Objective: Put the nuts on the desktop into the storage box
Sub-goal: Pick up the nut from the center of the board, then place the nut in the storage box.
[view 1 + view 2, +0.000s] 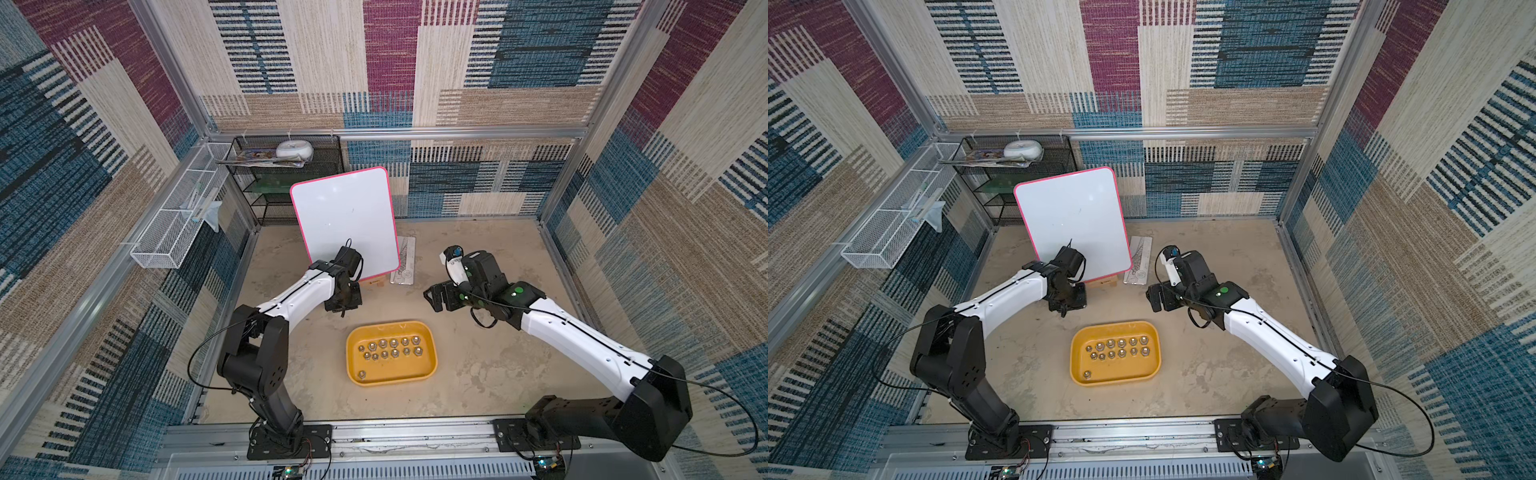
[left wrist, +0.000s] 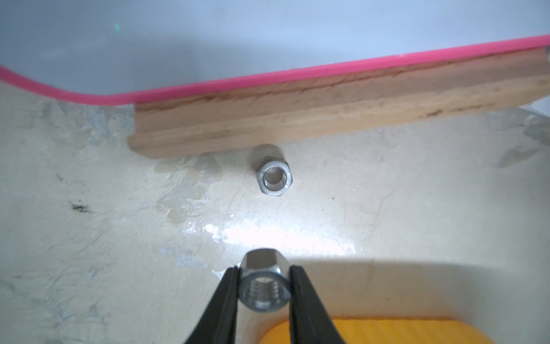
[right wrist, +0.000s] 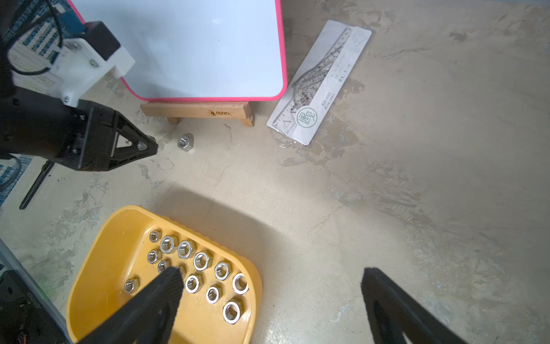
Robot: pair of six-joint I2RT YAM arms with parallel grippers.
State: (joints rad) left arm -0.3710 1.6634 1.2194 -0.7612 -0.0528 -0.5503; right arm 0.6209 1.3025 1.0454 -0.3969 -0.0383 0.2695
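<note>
Mottled beige desktop (image 3: 387, 178), left gripper (image 2: 264, 269) jaws clamped on shiny threaded hex nut (image 2: 264, 290), right gripper (image 3: 271, 272) jaws wide apart

The two arms looked like twins. The left arm (image 1: 299, 297) and the right arm (image 1: 582, 336) each wore a glossy white shell over the long link, with chunky black joint housings at either end. A thin black cable ran along each shell and looped free near the shoulder. Each arm rose from a flat black base plate (image 1: 291, 440) dotted with pale screw heads. Round green stickers (image 1: 518, 289) marked the right arm's black wrist. A white camera mount (image 3: 89, 64) with small silver screws and a blue plug sat by the left gripper (image 3: 153, 146), whose black fingers were triangular with cut-outs. On the right gripper (image 3: 272, 274) the fingers (image 3: 166, 287) were black, tapering and finely ribbed.
</note>
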